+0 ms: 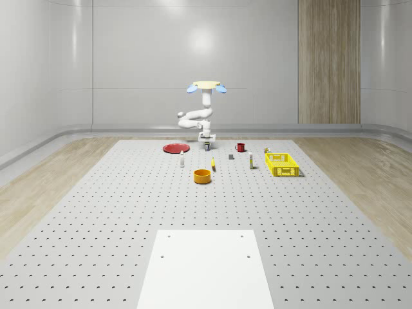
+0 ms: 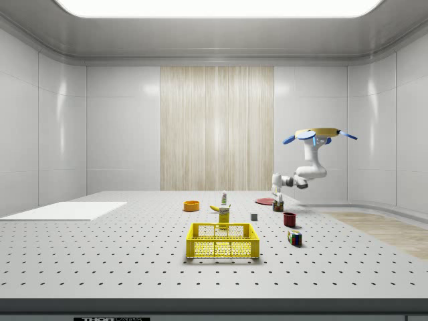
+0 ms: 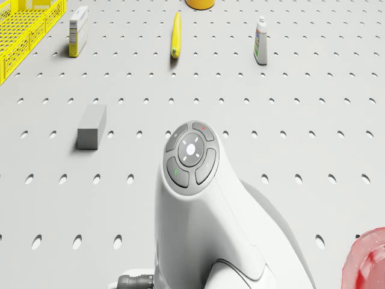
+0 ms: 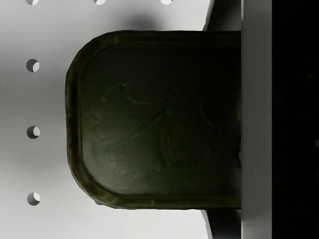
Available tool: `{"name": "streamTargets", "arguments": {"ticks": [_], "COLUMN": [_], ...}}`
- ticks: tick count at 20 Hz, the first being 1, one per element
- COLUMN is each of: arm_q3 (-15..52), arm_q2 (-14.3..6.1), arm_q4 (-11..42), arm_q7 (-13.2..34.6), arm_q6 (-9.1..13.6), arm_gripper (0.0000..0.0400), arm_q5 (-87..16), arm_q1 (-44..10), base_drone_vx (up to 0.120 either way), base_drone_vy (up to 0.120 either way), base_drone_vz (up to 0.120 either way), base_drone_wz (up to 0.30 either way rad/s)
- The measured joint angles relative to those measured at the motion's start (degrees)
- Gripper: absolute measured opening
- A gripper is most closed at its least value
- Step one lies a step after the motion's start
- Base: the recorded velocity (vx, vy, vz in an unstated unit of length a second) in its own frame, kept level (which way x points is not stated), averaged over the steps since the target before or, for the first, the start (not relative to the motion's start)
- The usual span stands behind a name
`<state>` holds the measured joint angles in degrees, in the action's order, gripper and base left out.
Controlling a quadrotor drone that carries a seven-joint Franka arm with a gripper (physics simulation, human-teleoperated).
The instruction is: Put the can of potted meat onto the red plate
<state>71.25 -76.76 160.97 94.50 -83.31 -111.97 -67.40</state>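
The drone (image 1: 206, 85) has a flat tan top and round blue blades at its sides. The arm (image 1: 196, 119) is smooth, white and chunky. One arm part has a round grey pad of buttons (image 3: 191, 159) with tiny red and green marks.

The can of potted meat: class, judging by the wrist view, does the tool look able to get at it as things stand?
Probably yes. In the wrist view the can of potted meat sits right under the camera, nothing lying over it. In the whole-scene view the tool hangs low above the tabletop beside the red plate, with the drone hovering above.
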Motion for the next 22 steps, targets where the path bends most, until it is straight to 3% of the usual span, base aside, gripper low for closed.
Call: {"name": "streamTargets", "arguments": {"ticks": [5,14,22], "arm_q3": [3.72,6.94,7.6], "arm_q2": [-0.28,-1.61,-3.12], "arm_q4": [0.73,1.1,1.07], "arm_q7": [0.11,2.72,3.15], "arm_q6": [1.14,0.96,-0.29], "arm_gripper": [0.0283,0.0283,0.0283], "arm_q5": [3.61,7.05,8.14], "arm_q1": [-0.37,-1.07,-1.46], "base_drone_vx": [0.0,0.0,0.0], "base_drone_vy": [0.0,-0.12,-0.12], "base_drone_vz": [0.064,0.12,0.005], "base_drone_wz": [0.0,0.0,0.0]}}
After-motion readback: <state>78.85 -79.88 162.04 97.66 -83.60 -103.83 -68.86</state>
